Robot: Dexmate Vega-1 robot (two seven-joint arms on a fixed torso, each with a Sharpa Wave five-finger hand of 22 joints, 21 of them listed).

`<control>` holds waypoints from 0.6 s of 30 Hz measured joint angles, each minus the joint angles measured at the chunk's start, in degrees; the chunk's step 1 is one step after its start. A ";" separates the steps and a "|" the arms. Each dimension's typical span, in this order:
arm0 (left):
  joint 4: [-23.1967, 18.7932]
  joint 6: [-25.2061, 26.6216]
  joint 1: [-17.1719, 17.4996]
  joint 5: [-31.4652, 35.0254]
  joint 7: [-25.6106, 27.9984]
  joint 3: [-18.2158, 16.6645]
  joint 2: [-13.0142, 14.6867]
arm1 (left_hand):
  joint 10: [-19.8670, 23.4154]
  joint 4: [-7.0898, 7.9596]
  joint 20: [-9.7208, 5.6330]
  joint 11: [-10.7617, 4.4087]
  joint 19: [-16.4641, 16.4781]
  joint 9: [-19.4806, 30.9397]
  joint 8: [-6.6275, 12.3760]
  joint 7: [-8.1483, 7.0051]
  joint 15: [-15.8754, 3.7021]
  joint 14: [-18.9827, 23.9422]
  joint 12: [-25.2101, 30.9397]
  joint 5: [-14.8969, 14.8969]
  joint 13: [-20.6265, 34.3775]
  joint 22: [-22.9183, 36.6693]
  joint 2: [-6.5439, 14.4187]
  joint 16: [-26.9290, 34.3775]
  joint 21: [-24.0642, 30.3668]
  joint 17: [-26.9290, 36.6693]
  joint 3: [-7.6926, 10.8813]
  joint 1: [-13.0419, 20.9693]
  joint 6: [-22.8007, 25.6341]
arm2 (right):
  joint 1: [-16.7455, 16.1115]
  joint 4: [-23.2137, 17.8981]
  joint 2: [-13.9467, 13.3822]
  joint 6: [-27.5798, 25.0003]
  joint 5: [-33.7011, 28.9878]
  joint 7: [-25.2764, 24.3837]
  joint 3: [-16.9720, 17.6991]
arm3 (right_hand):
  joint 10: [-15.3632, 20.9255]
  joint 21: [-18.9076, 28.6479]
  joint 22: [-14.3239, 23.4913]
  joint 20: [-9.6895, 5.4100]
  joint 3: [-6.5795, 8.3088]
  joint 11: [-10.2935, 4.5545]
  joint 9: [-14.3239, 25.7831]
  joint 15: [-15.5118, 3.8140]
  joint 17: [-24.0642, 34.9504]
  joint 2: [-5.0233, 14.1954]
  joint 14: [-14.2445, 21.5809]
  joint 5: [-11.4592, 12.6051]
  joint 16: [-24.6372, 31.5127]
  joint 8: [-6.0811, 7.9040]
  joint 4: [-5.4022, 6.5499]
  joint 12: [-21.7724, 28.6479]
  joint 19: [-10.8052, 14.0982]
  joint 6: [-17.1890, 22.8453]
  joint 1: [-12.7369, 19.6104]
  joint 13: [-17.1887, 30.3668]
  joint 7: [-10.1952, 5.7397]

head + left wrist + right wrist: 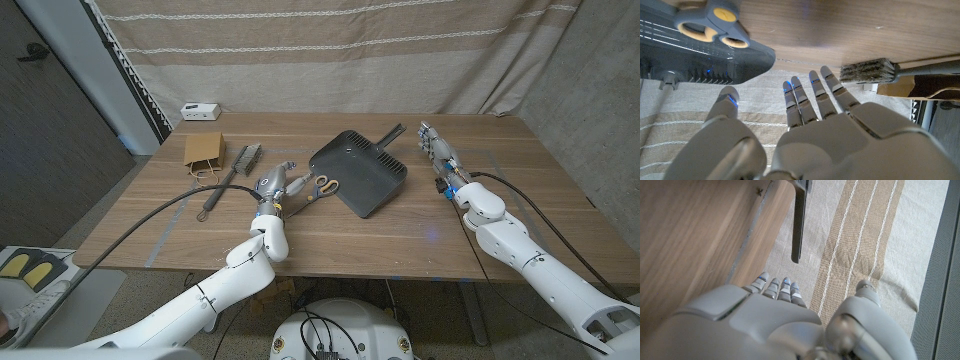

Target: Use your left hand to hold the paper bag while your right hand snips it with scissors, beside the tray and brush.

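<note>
Head view looks down from above the near edge over the whole table (330,215). Left wrist view sits close behind the left hand (815,135), turned upside down. Right wrist view looks along the right hand (770,315) toward the curtain (875,240). All three share the tray (362,170) at 12 o'clock.

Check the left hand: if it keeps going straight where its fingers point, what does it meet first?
Probably nothing on the table. The left hand is open, fingers aimed between the brush and the dark tray toward the curtain. Depth is unclear; the scissors sit just beside it.
</note>
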 measured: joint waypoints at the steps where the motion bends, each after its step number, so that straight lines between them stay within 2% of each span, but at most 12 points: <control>1: 0.00 0.06 -0.02 -0.35 -0.58 0.05 0.09 | -0.25 0.00 -0.01 -0.13 -0.01 0.00 0.00 0.00 0.20 -0.21 -0.13 0.00 0.00 0.00 0.00 -0.15 0.00 0.03 0.00 0.00 0.00 | -0.01 -0.19 -0.03 -0.04 -0.03 -0.04 -0.02 | 0.00 0.00 0.00 0.00 0.00 0.00 0.00 0.00 0.00 0.00 0.00 0.00 0.00 0.00 0.00 0.00 0.00 0.00 0.00 0.00 0.00; 7: -0.24 -0.06 -0.07 -0.72 -1.35 0.42 0.82 | -0.67 -0.01 0.09 0.27 -0.52 0.26 0.00 -0.73 0.29 -1.11 -0.33 0.00 0.00 0.00 0.00 -0.54 0.00 0.03 0.01 0.00 -0.73 | -0.01 -0.35 -0.05 -0.22 -0.17 -0.22 -0.07 | 0.00 -0.34 0.00 0.10 0.00 0.00 0.00 0.00 0.00 0.00 0.00 0.00 0.00 0.00 0.00 0.00 0.11 0.00 0.00 0.00 0.00; 10: -0.47 -0.06 -0.09 -0.72 -1.35 0.63 1.13 | -0.79 -0.01 0.09 0.15 -0.51 0.26 0.00 -0.72 0.29 -1.11 -0.33 0.00 0.23 -0.01 0.00 -0.54 0.00 0.03 0.01 0.00 -0.72 | -0.01 -0.35 -0.05 -0.24 -0.24 -0.24 -0.07 | 0.88 -0.55 0.00 0.11 0.00 -0.59 0.00 0.00 0.00 0.01 0.00 0.00 0.00 0.00 0.00 0.00 0.11 0.00 0.01 0.00 0.00; 18: -0.83 -0.47 -0.13 -0.75 -2.18 1.36 1.59 | -1.89 -0.09 0.09 0.27 -1.14 0.26 0.00 -0.90 0.37 -2.43 -0.77 0.00 0.26 -0.01 0.00 -0.98 -0.41 0.30 -0.38 0.00 -0.53 | 0.10 -0.36 -0.05 -0.25 -0.27 -0.25 -0.13 | 1.10 -0.76 0.00 0.10 0.00 -0.46 0.00 0.00 0.00 0.38 0.00 0.00 0.00 0.00 0.00 0.00 0.10 0.00 0.37 0.00 0.00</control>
